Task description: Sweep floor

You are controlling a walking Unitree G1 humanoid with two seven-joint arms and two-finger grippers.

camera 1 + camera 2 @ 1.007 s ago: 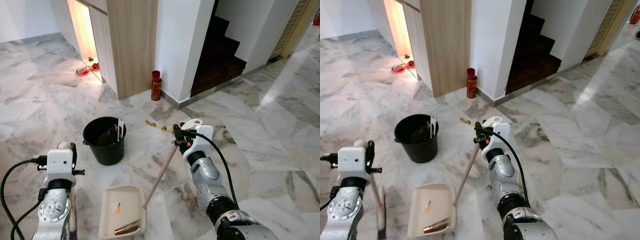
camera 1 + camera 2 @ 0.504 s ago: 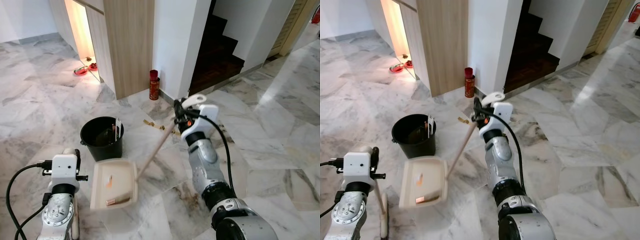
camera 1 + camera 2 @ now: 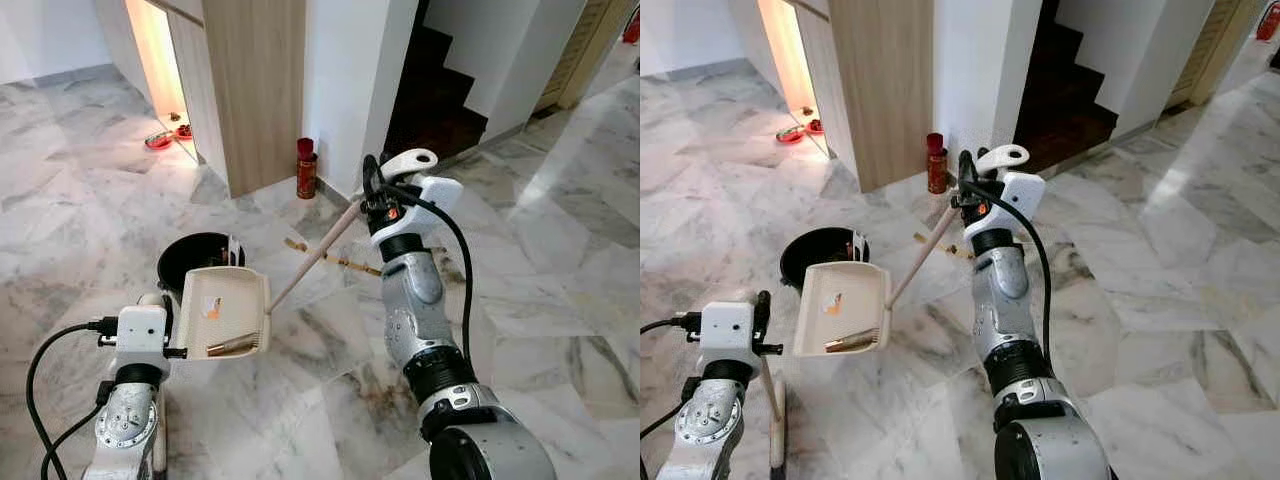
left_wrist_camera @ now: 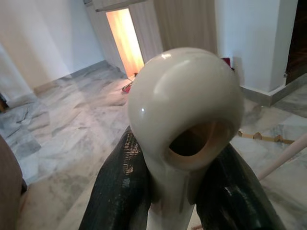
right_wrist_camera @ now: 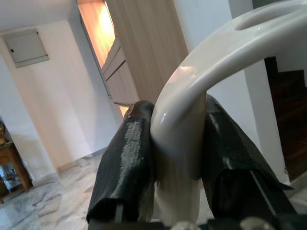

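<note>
Floor: grey-veined white marble floor (image 3: 560, 300), glossy, running up to a light wooden cabinet wall (image 3: 262, 90) and a dark staircase (image 3: 440, 80).
Bucket: round black plastic bucket (image 3: 818, 250) stands on the floor, and the pan is up in front of it!
Dustpan: cream plastic long-handled dustpan (image 3: 222, 312) is off the floor and tilted, its tray facing the camera, a brown stick-like scrap and an orange fleck lying in it; the pale wooden shaft (image 3: 312, 258) slants up to the right tool.
Right tool: right tool (image 5: 175, 158) is high above the floor, black fingers (image 5: 125, 167) pressed on either side of the dustpan's looped cream handle (image 3: 410, 160).
Left tool: left tool (image 4: 184, 187) is low at the robot's left, fingers (image 4: 117, 187) pinching the rounded cream broom handle top (image 4: 184, 105), the stick dropping to the floor.
Canister: small red cylinder canister (image 3: 305, 168) stands by the white wall corner.
Debris: thin tan scraps (image 3: 335, 258) lie on the floor beyond the shaft.
</note>
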